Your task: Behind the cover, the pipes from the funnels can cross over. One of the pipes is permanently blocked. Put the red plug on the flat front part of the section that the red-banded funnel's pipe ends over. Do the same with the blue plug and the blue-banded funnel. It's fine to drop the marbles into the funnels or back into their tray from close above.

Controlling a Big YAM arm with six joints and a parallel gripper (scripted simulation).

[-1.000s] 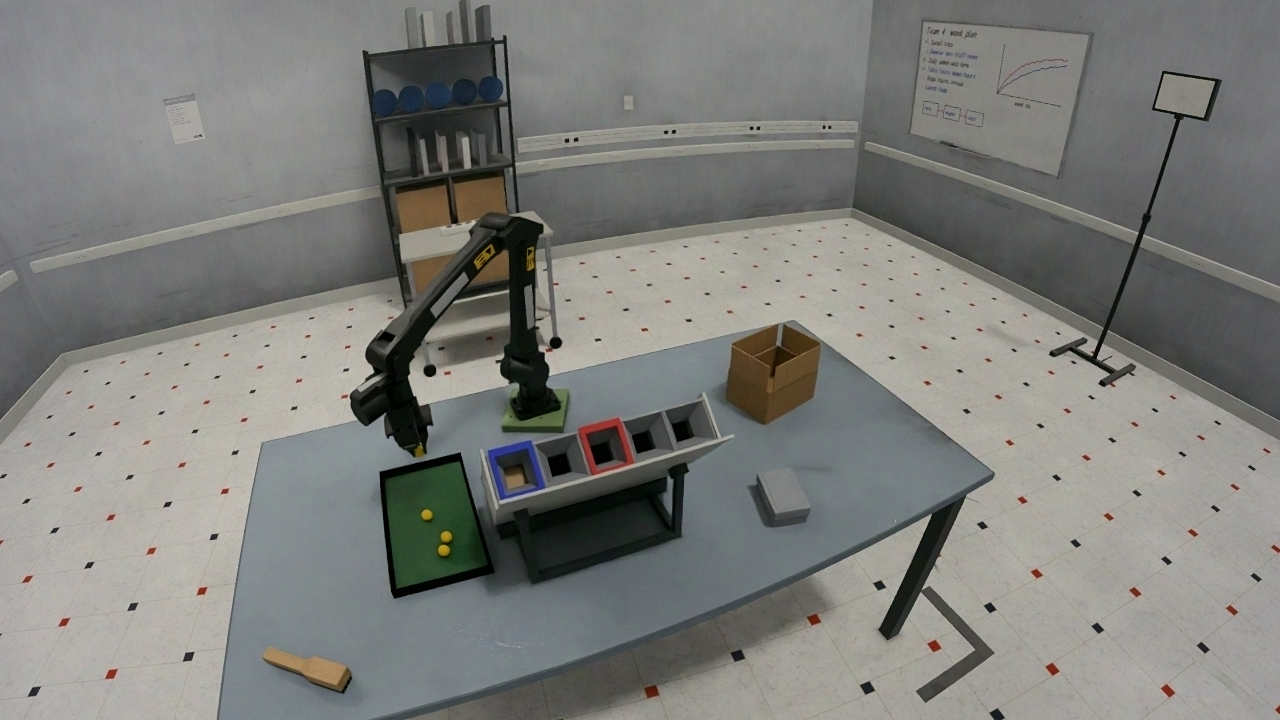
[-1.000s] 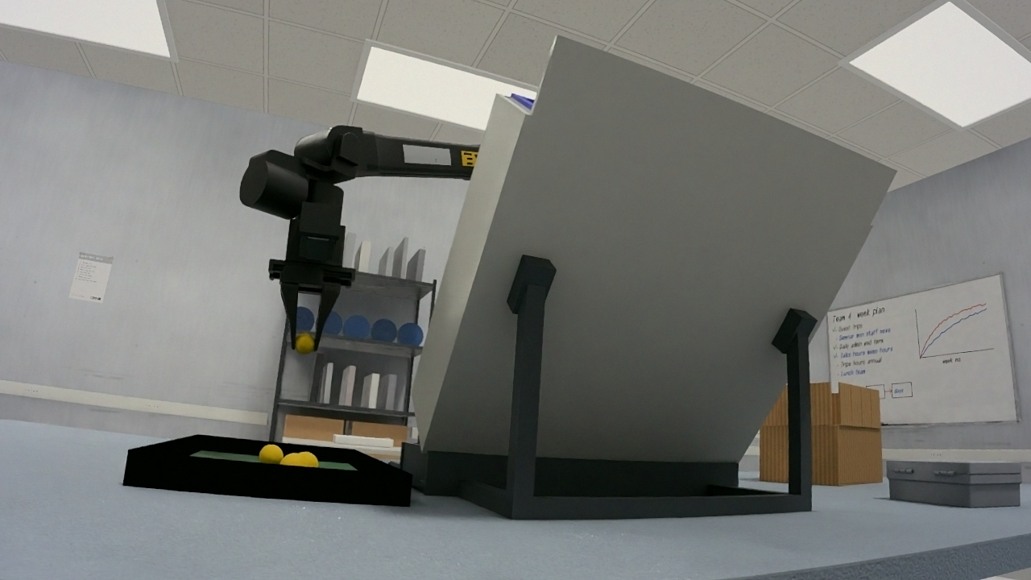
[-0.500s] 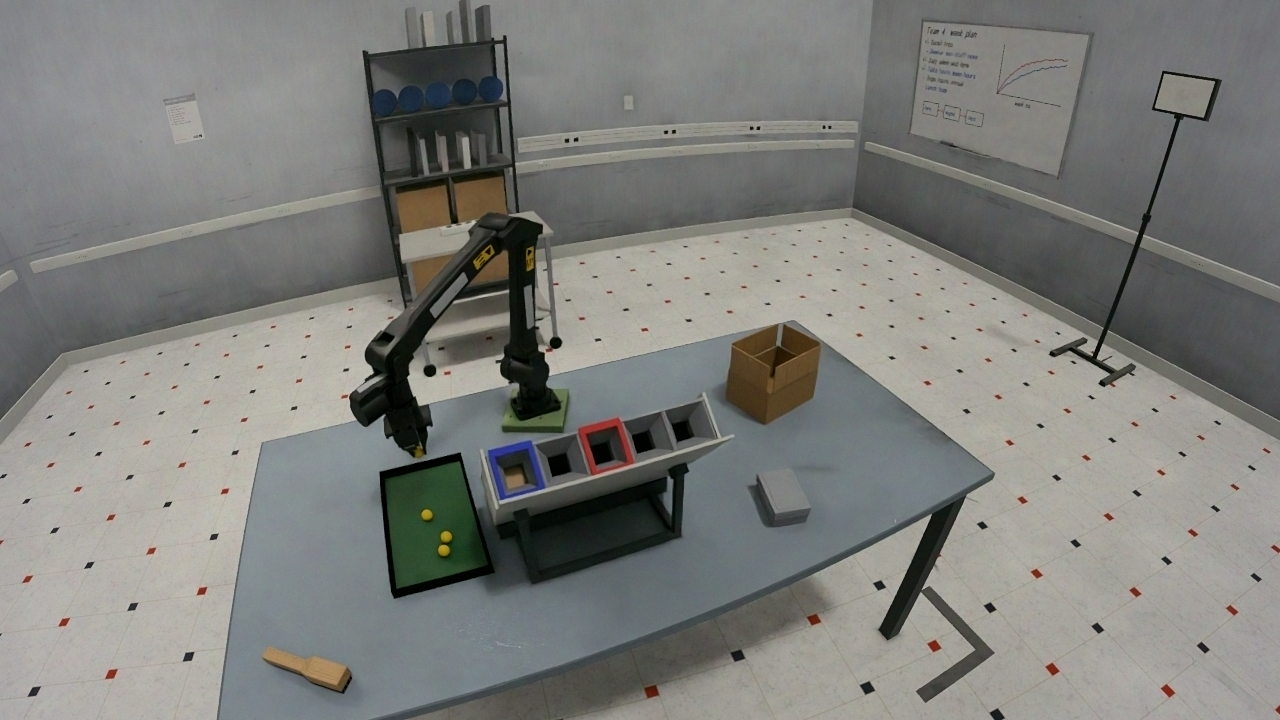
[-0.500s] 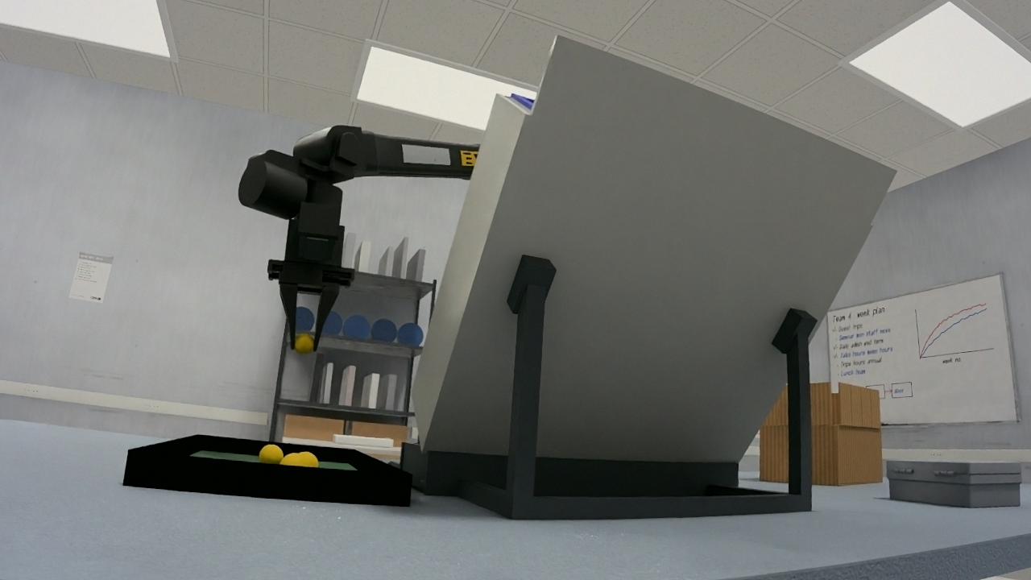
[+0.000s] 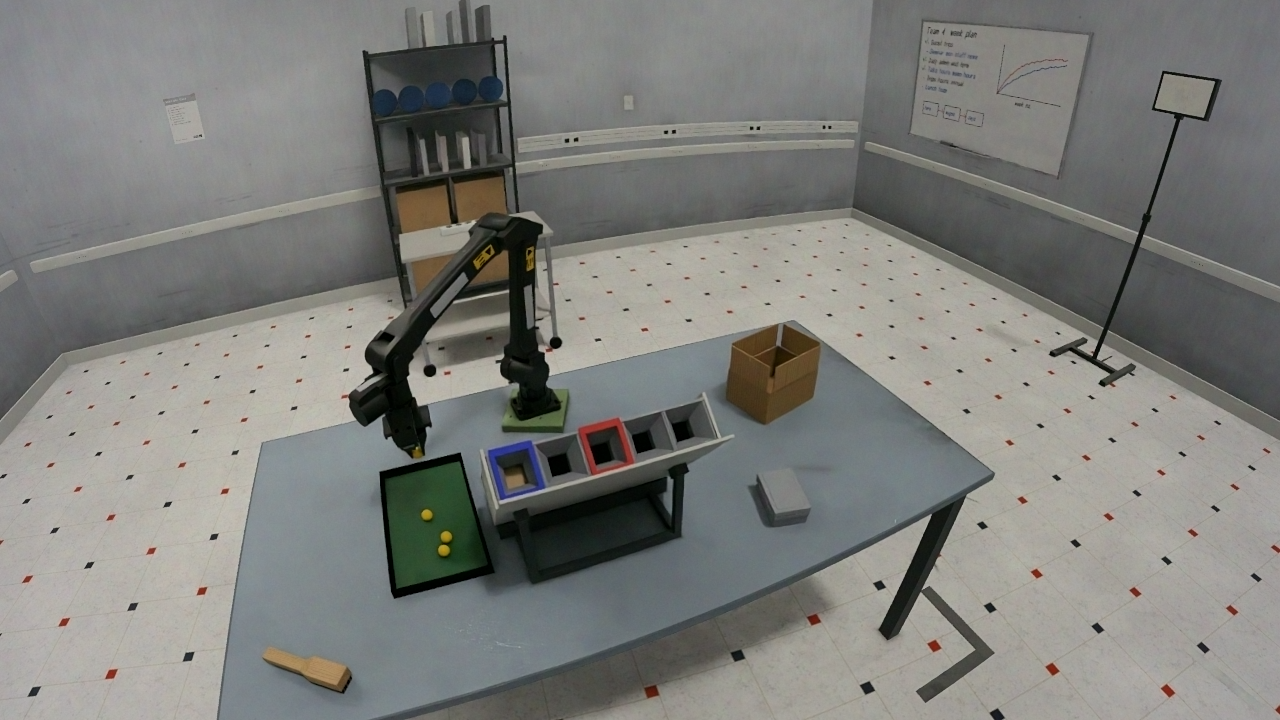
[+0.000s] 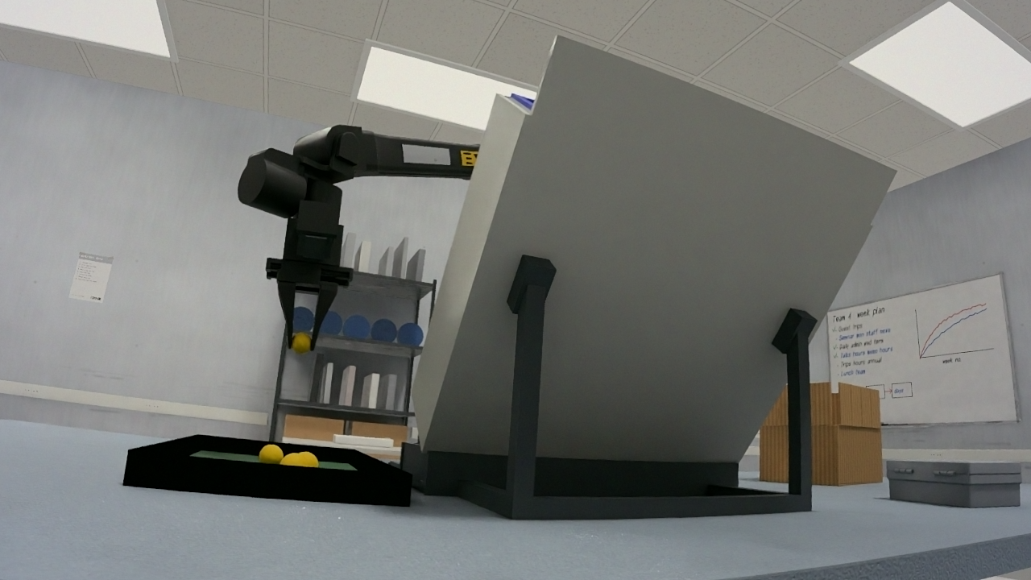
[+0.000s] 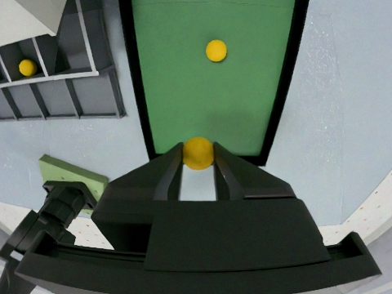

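Note:
My gripper [image 5: 416,450] [image 6: 301,340] [image 7: 198,149] is shut on a yellow marble [image 6: 301,343] [image 7: 198,153]. It hangs well above the far end of the green tray [image 5: 387,528] [image 6: 252,479] [image 7: 184,90]. Three more marbles lie in the tray, one [image 5: 426,514] [image 7: 216,51] apart from a touching pair [image 5: 443,543] [image 6: 299,459]. To the tray's right stands the funnel rack with the blue-banded funnel [image 5: 537,462] and the red-banded funnel [image 5: 585,450]. A tan surface shows inside the blue-banded one. The grey cover [image 6: 648,252] hides the pipes. In the wrist view, one marble [image 7: 28,67] lies in a section under the rack. No plug shows in any view.
A cardboard box [image 5: 772,371] [image 6: 821,432] and a grey case [image 5: 783,497] [image 6: 951,482] stand to the right of the rack. A wooden brush [image 5: 307,668] lies at the table's front left. The arm's green base plate [image 5: 535,413] [image 7: 69,175] is behind the rack.

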